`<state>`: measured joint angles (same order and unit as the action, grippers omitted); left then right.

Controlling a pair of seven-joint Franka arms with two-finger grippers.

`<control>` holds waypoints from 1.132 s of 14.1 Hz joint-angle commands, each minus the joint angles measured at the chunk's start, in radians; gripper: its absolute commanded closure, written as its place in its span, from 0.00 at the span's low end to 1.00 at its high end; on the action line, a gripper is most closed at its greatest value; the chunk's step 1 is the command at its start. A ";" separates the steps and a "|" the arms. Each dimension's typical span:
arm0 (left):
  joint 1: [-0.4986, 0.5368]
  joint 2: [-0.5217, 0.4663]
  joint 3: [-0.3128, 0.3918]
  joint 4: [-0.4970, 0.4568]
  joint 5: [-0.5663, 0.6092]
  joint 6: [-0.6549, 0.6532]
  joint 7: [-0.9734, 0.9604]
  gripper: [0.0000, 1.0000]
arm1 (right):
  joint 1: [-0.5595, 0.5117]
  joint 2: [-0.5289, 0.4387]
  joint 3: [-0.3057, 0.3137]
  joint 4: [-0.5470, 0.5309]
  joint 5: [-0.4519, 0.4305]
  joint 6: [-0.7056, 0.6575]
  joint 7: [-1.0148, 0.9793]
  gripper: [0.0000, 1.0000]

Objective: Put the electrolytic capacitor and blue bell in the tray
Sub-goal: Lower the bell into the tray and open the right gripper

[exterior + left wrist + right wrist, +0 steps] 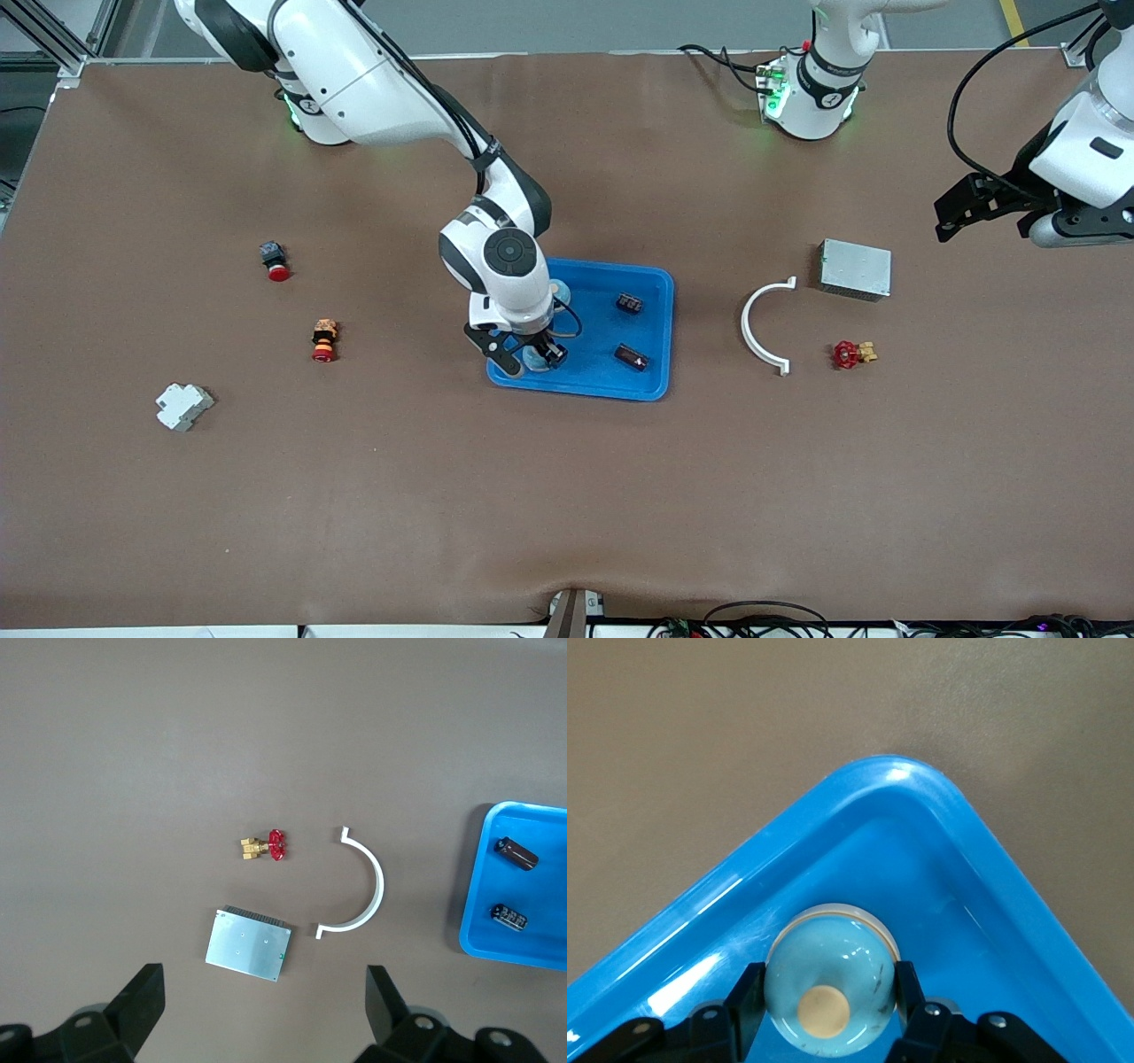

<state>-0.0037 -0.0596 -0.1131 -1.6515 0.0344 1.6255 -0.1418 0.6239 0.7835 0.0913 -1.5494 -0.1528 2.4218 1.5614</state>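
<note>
Two capacitors [630, 303] [632, 356] and two bells [537, 356] [560, 290] occupy one tray [651, 383].

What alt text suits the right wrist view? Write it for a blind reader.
The right gripper is shut on a pale blue bell, holding it inside a corner of the blue tray. Brown table surrounds the tray's rim.

The right gripper [530, 354] is low inside the blue tray [651, 283], clamped on a blue bell [830, 988]. The left gripper [961, 211] waits with fingers spread, high off the tray's left-arm end.
</note>
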 commanded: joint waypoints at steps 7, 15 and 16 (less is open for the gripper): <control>0.005 -0.014 0.000 0.025 -0.019 -0.022 0.002 0.00 | 0.027 0.019 -0.010 0.019 -0.043 0.005 0.069 0.00; 0.002 -0.014 -0.002 0.025 -0.011 -0.026 0.002 0.00 | 0.014 0.010 -0.008 0.023 -0.066 -0.010 0.040 0.00; 0.002 -0.014 -0.002 0.025 -0.010 -0.026 0.005 0.00 | 0.008 0.007 -0.008 0.025 -0.068 -0.010 0.029 0.00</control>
<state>-0.0021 -0.0636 -0.1145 -1.6330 0.0344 1.6204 -0.1417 0.6370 0.7913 0.0865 -1.5447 -0.1953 2.4252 1.5990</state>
